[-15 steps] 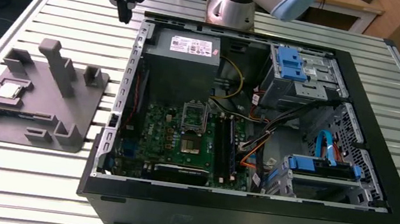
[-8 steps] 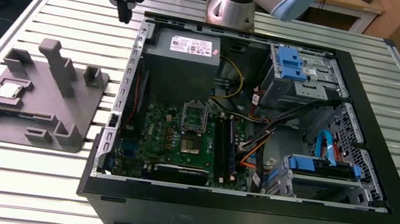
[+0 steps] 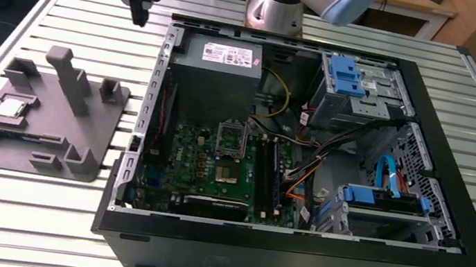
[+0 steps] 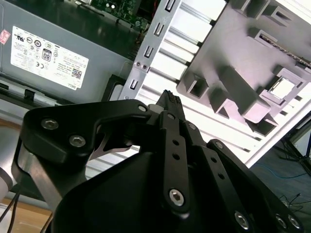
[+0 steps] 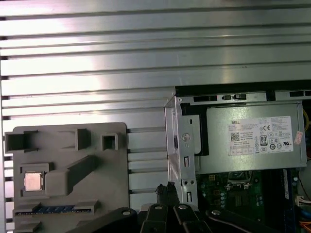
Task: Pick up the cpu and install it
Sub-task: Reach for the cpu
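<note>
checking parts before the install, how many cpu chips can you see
1. The cpu lies in a recess of the grey holder, outside the computer case on the exterior view's left. Another could be hidden inside the case.

The black pincer [image 4: 170, 99] fills the near ground, its two ribbed tips pressed together with nothing between them. Just beyond the tips runs the slatted table [image 4: 194, 46]. Farther out on one side sits a grey tray [image 4: 233, 58] of raised blocks and pockets, and the cpu [image 4: 283, 87] lies flat in a square pocket there, well apart from the pincer. On the other side stands a grey box [image 4: 97, 43] with a white label [image 4: 48, 56], behind the perforated case frame [image 4: 150, 46].
</note>
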Controlling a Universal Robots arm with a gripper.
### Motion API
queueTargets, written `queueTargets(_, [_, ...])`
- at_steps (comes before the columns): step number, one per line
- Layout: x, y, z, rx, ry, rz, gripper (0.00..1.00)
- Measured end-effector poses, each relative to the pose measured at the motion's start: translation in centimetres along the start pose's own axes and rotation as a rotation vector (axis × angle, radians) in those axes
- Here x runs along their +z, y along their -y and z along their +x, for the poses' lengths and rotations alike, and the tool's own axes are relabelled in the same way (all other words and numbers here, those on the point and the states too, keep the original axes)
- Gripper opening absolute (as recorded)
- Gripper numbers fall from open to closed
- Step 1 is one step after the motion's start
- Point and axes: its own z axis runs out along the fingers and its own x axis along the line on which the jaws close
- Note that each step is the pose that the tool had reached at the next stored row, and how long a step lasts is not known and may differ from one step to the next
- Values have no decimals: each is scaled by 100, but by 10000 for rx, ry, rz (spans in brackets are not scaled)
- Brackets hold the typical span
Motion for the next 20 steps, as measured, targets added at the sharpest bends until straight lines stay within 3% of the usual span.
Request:
queueTargets(10, [-3,27,356,-3,75,-7,11])
queueTargets(20, [-5,49,648,-6,129,-22,11])
